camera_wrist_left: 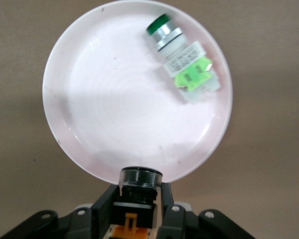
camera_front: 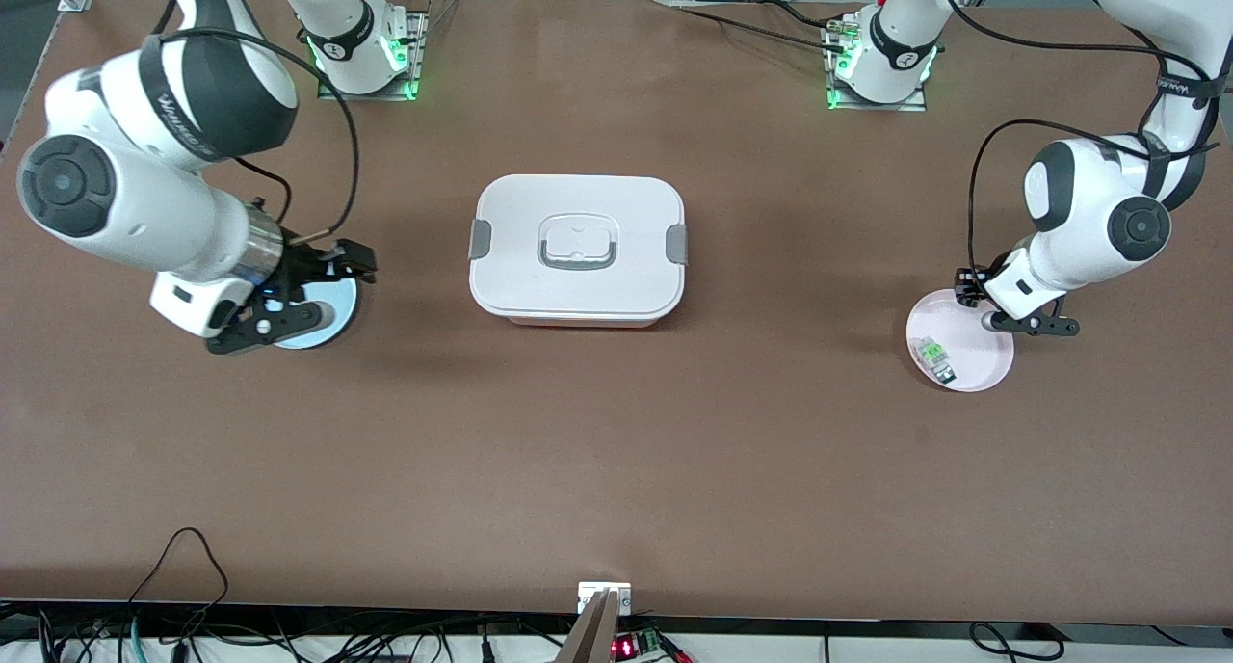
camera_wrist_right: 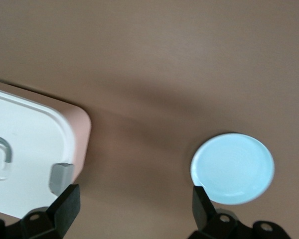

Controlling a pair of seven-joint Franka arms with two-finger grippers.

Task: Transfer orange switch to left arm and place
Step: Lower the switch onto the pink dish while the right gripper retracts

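You have a brown table (camera_front: 616, 470) with a matte top, and three things rest directly on it. The box (camera_front: 578, 249), white with a lid, grey side clips and a recessed grey-edged handle, sits about midway between the two ends. Toward the right arm's end you see a pale blue round plate (camera_front: 323, 321), a little nearer to the front camera than the box and well apart from it. Toward the left arm's end lies a pale pink round plate (camera_front: 973, 364), also well apart from the box. At the table's edge nearest the front camera, a small white bracket (camera_front: 604, 597) is fixed at the middle.
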